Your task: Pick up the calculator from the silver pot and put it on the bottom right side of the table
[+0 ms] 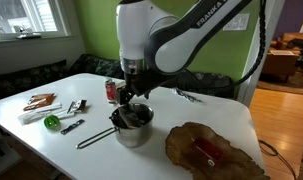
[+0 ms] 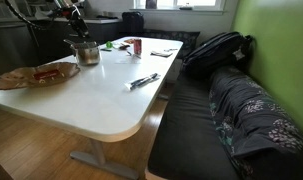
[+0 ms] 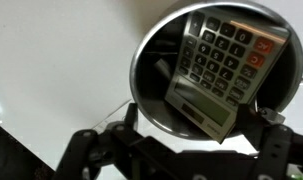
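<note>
The silver pot [image 3: 143, 62] stands on the white bench [image 2: 101, 95]; the calculator [image 3: 221, 62] lies inside it, tilted, keys up, its lower edge against the pot's wall; the tool [image 3: 186, 135] hangs just above the pot with its jaws spread wide, released, holding nothing, one finger on each side of the calculator in the wrist view; in an exterior view a wooden tray [image 1: 213, 150] sits just beside the pot, and a red can [image 1: 111, 90] stands near behind it.
</note>
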Robot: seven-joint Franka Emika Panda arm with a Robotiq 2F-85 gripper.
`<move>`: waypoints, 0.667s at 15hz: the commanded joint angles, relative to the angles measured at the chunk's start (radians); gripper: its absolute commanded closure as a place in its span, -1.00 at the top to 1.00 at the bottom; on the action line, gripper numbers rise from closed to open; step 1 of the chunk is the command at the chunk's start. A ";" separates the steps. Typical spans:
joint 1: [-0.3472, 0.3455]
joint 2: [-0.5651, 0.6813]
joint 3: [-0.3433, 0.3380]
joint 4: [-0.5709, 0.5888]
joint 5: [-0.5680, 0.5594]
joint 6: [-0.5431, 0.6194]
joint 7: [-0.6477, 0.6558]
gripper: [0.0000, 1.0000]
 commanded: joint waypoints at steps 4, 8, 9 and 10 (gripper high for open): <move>0.026 0.148 0.011 0.240 0.034 -0.154 0.094 1.00; 0.001 0.214 0.046 0.326 0.105 -0.216 0.052 1.00; 0.003 0.228 0.050 0.345 0.116 -0.242 0.041 1.00; 0.007 0.243 0.048 0.364 0.121 -0.267 0.041 1.00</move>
